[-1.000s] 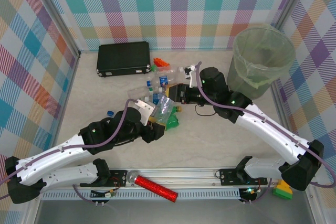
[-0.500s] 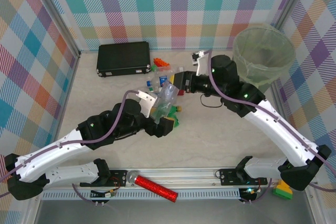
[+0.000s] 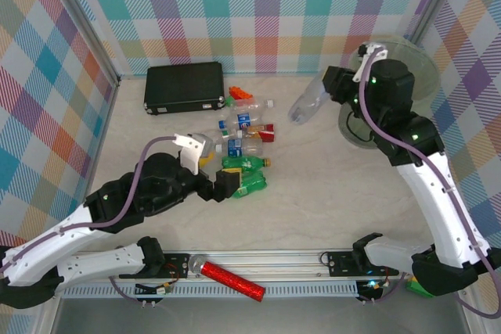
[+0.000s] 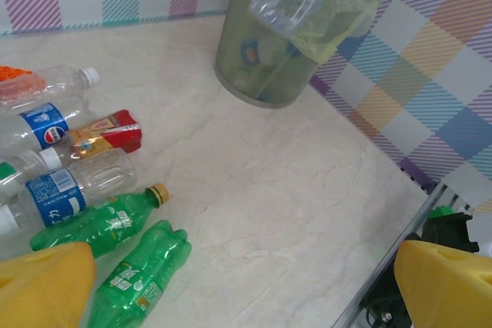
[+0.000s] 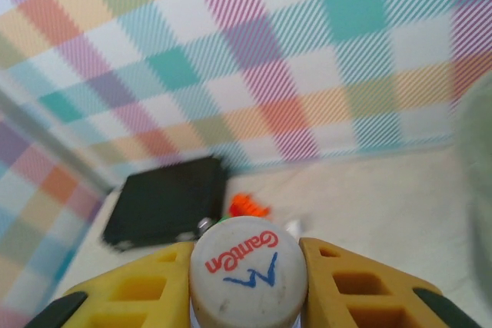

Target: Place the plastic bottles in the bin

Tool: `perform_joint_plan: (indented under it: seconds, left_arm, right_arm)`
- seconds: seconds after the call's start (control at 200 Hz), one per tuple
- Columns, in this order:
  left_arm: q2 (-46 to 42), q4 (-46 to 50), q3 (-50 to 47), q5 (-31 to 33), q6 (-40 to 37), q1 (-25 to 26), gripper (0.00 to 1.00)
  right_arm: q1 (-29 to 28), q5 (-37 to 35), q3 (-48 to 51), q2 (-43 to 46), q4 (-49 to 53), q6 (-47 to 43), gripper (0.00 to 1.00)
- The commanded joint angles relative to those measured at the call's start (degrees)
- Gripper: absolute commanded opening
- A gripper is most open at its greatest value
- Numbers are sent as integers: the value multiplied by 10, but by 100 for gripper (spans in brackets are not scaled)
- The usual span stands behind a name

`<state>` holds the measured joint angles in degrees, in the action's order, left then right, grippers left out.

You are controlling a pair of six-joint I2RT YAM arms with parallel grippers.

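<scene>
Lying at the far left of the tabletop (image 3: 329,193), a flat black case (image 3: 184,87) sits just beside some orange bricks (image 3: 241,97). Nearer, the left hand (image 4: 244,286) hovers with its yellow fingers (image 4: 42,286) spread wide, gripping nothing, just beside two green bottles (image 4: 104,224). Behind those, clear blue-labelled bottles (image 3: 239,123) and a brown one (image 4: 100,134) lie in a loose heap on the tabletop. To the right, a clear bottle (image 3: 308,104) hangs tilted in the air, its white cap (image 5: 247,263) pinched by the right hand (image 3: 332,86). It is near the bin (image 3: 423,68), not yet inside. That stands in the far right corner, something blue-labelled showing through its green liner.
</scene>
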<state>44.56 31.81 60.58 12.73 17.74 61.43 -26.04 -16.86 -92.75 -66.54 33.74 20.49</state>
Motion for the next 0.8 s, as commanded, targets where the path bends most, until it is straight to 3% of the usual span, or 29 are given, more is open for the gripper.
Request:
perform_joint_plan:
  seconds: [0.0,0.155,0.305,0.42,0.795]
  left_arm:
    - [-16,12,-20,18,13,3,100]
    - [-29,17,-29,14,24,3,100]
    - [-47,5,-48,0,35,3,100]
    - [-53,12,-51,0,41,2,100]
    - [-81,26,-56,-7,60,3,100]
  right_arm:
    - [5,-141,-24,9,-53,-110,32]
    - [33,-212,-33,-4,-141,-216,33]
    - [92,-220,-29,-23,-214,-255,30]
    - [135,-221,-38,-54,-239,-274,35]
    - [278,-228,-37,-143,-219,-216,35]
